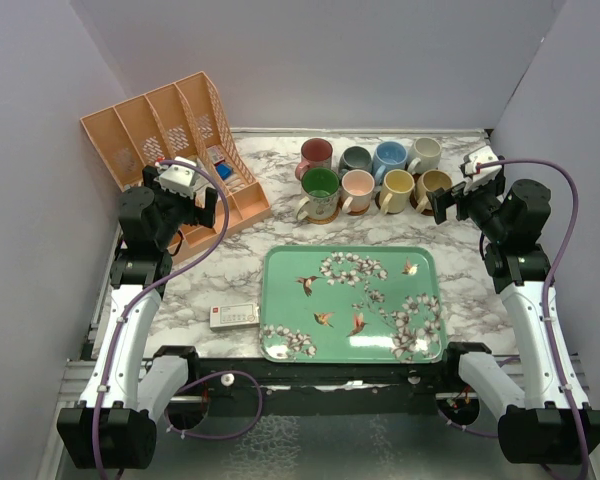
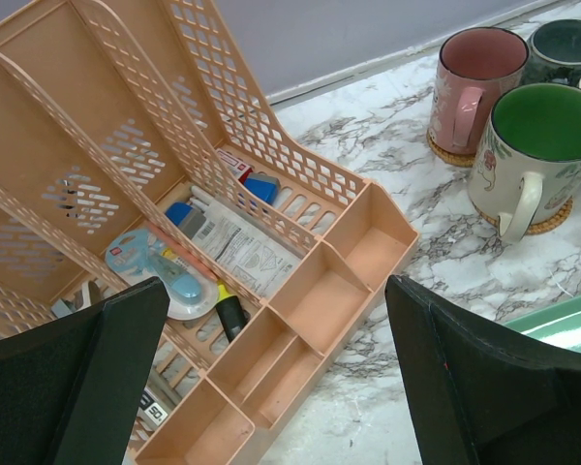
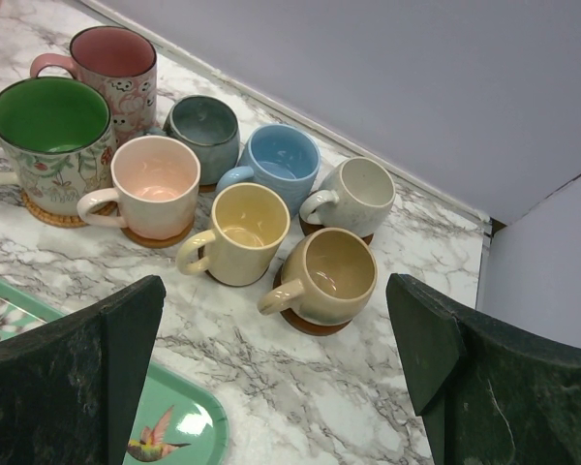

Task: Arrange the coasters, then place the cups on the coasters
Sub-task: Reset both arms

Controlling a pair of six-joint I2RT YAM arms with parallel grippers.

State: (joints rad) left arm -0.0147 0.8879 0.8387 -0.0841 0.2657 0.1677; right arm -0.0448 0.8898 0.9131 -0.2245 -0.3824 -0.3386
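Jaws gape wide and empty on left gripper [image 2: 276,291] and right gripper [image 3: 276,291]. Cups [image 3: 247,232] stand on coasters [image 3: 315,323] along the table's [image 3: 368,387] far edge.

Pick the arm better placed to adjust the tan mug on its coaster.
Right. The right gripper, open, hangs beside the tan mug at the row's end; the left gripper is over the orange organizer.

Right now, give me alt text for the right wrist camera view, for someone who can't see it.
Eight mugs stand clustered on a marble table, several visibly on round coasters. The right gripper hangs open and empty over them, its dark fingers framing the bottom corners, with a green floral tray corner at lower left.
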